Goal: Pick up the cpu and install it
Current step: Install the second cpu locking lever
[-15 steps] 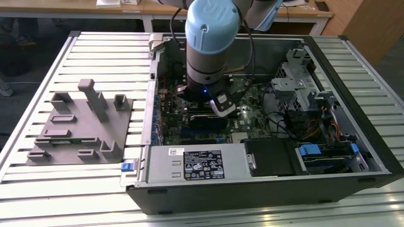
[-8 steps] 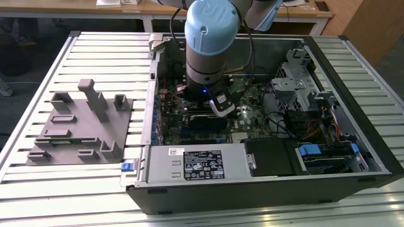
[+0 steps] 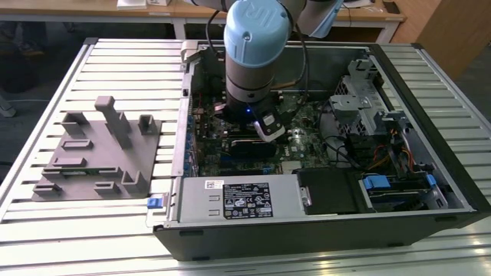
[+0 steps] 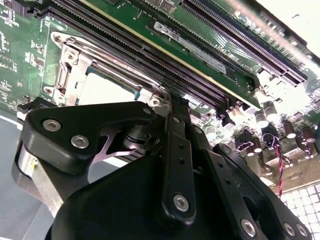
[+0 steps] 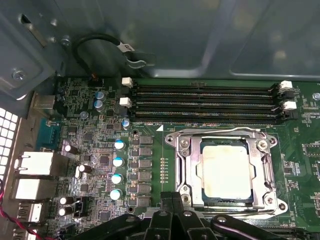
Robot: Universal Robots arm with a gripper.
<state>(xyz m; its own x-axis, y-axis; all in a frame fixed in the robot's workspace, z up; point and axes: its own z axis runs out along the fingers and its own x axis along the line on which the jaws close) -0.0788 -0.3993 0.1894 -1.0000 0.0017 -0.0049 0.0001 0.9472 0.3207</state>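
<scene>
We see the cpu (image 5: 226, 171) lying flat in its socket frame (image 5: 187, 172) on the motherboard (image 5: 90, 150) — the hand (image 5: 175, 202) hangs just beside it, fingers pressed together, holding nothing.

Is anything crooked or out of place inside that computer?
Nothing stands out. The cpu lies flat and square inside its socket frame on the motherboard, with no visible damage.

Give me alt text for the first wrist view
The cpu lies in the metal-rimmed socket frame on a green motherboard, with the black gripper just beside the frame. Four memory slots run beyond the socket.
</scene>
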